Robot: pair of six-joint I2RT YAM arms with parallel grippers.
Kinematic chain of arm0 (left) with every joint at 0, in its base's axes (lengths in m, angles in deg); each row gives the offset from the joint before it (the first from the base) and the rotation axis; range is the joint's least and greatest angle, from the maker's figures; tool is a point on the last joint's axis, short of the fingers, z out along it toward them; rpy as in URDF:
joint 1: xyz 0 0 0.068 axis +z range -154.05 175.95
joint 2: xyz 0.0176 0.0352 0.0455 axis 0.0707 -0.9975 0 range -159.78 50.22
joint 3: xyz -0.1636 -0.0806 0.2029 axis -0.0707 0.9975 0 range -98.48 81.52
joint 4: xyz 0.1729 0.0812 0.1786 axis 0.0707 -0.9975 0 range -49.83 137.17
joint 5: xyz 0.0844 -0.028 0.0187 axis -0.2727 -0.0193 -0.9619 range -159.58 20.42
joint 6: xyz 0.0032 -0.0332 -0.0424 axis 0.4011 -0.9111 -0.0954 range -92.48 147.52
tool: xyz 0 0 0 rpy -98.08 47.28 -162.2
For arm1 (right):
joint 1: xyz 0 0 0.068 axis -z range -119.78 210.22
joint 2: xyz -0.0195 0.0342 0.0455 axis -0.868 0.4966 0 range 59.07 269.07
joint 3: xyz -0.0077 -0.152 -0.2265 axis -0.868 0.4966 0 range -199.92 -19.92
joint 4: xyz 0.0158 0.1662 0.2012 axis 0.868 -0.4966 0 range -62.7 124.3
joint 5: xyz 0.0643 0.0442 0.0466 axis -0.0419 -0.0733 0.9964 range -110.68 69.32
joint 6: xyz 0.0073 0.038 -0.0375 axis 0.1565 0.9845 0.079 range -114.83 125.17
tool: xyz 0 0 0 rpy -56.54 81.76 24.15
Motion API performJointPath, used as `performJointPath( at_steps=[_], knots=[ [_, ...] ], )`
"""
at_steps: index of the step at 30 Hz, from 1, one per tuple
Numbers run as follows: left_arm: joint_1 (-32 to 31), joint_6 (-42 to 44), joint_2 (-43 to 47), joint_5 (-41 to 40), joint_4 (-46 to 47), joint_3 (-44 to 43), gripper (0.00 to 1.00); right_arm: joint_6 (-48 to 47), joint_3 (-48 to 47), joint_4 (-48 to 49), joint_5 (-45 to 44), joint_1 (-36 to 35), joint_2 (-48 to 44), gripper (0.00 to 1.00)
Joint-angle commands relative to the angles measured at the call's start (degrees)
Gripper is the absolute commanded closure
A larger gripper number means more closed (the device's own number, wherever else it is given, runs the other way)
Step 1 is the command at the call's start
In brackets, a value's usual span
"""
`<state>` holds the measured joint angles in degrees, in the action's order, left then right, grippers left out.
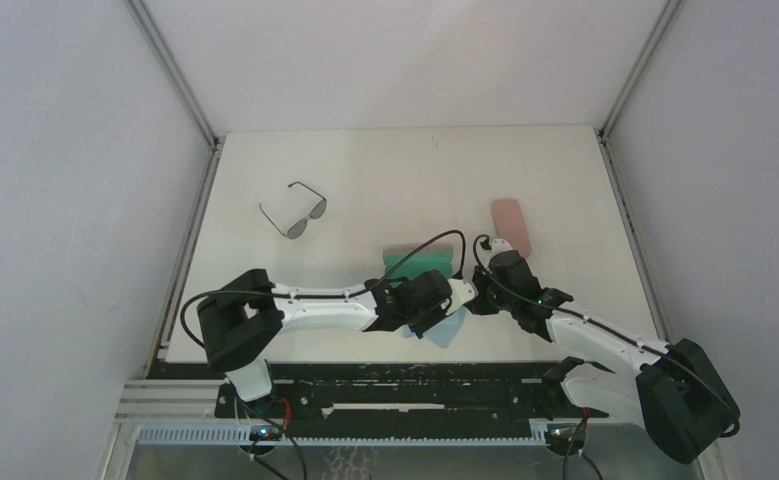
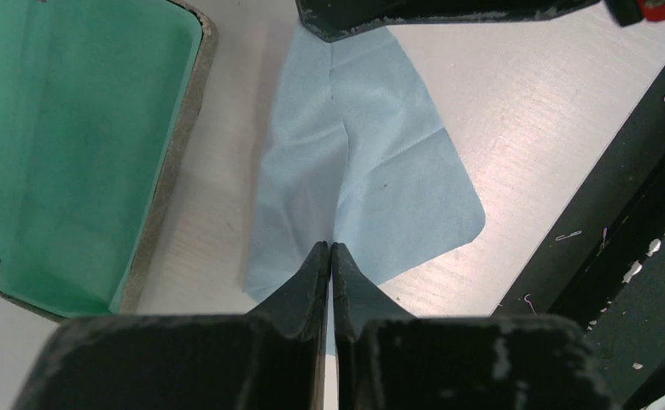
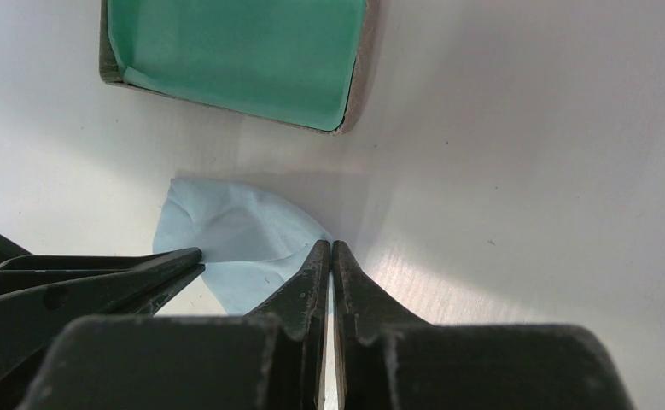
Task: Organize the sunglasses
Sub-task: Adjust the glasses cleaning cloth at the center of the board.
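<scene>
The left gripper (image 2: 330, 248) and the right gripper (image 3: 330, 247) each pinch one end of the blue cloth (image 2: 380, 179), just beside the open case (image 2: 81, 145). The sunglasses (image 1: 293, 212) lie well apart, at the far left of the table. I think the arms should pull evenly, so that neither end slips out.

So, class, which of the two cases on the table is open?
The grey-brown case, showing its green lining beside the blue cloth; the pink case lies shut.
</scene>
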<state>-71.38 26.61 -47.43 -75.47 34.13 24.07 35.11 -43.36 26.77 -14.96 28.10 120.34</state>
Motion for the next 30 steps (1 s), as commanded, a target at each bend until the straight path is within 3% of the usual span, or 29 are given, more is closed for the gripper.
performJointPath(
  at_steps=[1,5,8,30],
  knots=[
    [0.24,-0.51,2.46,-0.24,0.21,-2.84,0.93,-0.97,-2.40,1.03,0.35,-0.23,-0.63,1.00],
    [0.19,-0.50,2.28,-0.26,0.12,-2.84,0.92,-0.93,-2.40,1.11,0.30,-0.23,-0.50,1.00],
    [0.24,-0.42,2.17,-0.25,0.14,-2.84,1.00,-0.97,-2.38,1.14,0.34,-0.23,-0.46,1.00],
    [3.72,-0.37,7.18,-1.57,2.90,1.83,1.00,-2.07,-2.40,1.18,1.05,-0.58,-1.15,1.00]
  ],
)
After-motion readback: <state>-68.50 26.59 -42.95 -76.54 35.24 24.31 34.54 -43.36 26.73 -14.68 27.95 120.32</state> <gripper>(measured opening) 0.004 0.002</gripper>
